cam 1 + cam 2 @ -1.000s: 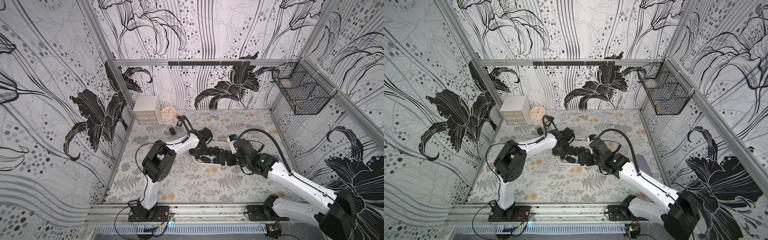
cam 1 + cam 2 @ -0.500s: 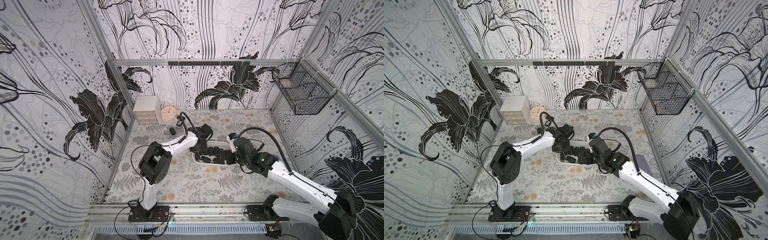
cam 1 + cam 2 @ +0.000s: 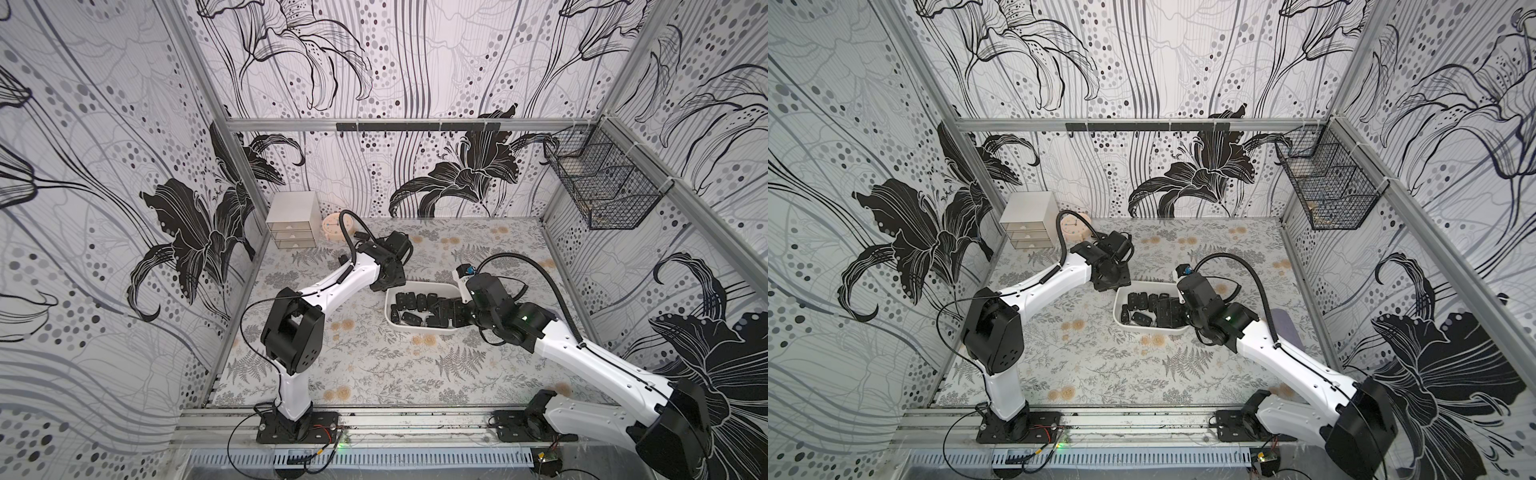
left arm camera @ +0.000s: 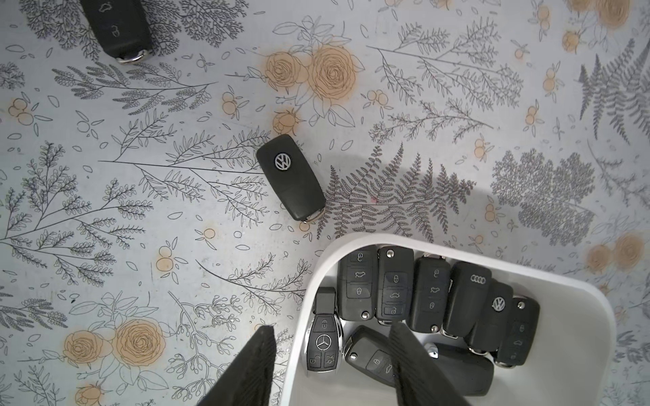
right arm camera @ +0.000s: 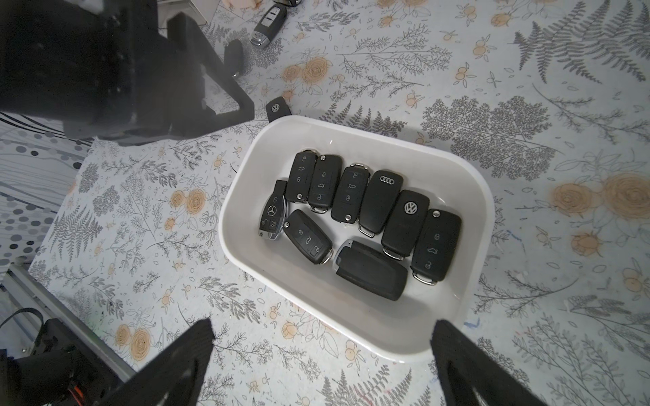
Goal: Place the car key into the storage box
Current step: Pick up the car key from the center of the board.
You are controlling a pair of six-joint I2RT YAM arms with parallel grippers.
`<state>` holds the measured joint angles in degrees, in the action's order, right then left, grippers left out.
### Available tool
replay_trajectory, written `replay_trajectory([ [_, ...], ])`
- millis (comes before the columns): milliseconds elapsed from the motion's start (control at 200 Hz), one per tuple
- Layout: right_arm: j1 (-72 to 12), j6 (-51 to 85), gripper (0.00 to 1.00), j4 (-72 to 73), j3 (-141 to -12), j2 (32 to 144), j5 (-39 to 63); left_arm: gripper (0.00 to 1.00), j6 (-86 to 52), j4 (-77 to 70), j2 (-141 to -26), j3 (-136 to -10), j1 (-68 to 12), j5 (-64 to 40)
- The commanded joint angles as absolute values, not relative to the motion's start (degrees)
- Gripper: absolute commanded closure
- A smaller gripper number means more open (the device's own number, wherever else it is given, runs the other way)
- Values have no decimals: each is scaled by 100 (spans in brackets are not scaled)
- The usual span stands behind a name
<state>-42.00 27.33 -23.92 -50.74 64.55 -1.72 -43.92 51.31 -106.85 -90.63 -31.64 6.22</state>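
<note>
The storage box point(image 5: 387, 337) is a shallow white bin holding several black car keys point(image 5: 381, 204); both top views show it mid-table point(image 3: 419, 286) point(image 3: 1142, 284). One VW car key point(image 4: 290, 177) lies flat on the table just outside the box's corner point(image 4: 580, 334), also seen in the right wrist view point(image 5: 278, 107). My left gripper point(image 4: 329, 330) hangs open over that corner, one finger outside the rim and one over the keys, holding nothing. My right gripper point(image 5: 323, 327) stands wide open and empty at the box's opposite side point(image 3: 453, 311).
More keys lie on the table beyond the box: a black one point(image 4: 116, 28) and a silver-edged one point(image 5: 269, 21). A white three-drawer cabinet point(image 3: 293, 220) and a round clock point(image 3: 334, 226) stand at the back left. A wire basket point(image 3: 602, 187) hangs on the right wall.
My left arm has drawn back from over the box's left end to its far left corner, and its jaws have opened. The right arm has hardly moved.
</note>
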Motion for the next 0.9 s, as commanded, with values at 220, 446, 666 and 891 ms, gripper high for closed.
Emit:
replay_trajectory([
  [220, -4220, 2745, 0, -2178, -5469, 6501, -307, 1, -4238, 4556, -10485, -8946, -2381, 759],
  [446, -4219, 2611, 0, -2161, -5874, 6847, -273, 1, -4169, 4340, -10823, -9051, -1893, 783],
  [666, -4221, 2454, 0, -2156, -6255, 7233, -229, 2, -4276, 4372, -11404, -9359, -1493, 941],
  [891, -4223, 2432, 0, -2111, -6512, 7528, -146, 13, -4242, 4520, -12196, -9948, -1220, 1243],
])
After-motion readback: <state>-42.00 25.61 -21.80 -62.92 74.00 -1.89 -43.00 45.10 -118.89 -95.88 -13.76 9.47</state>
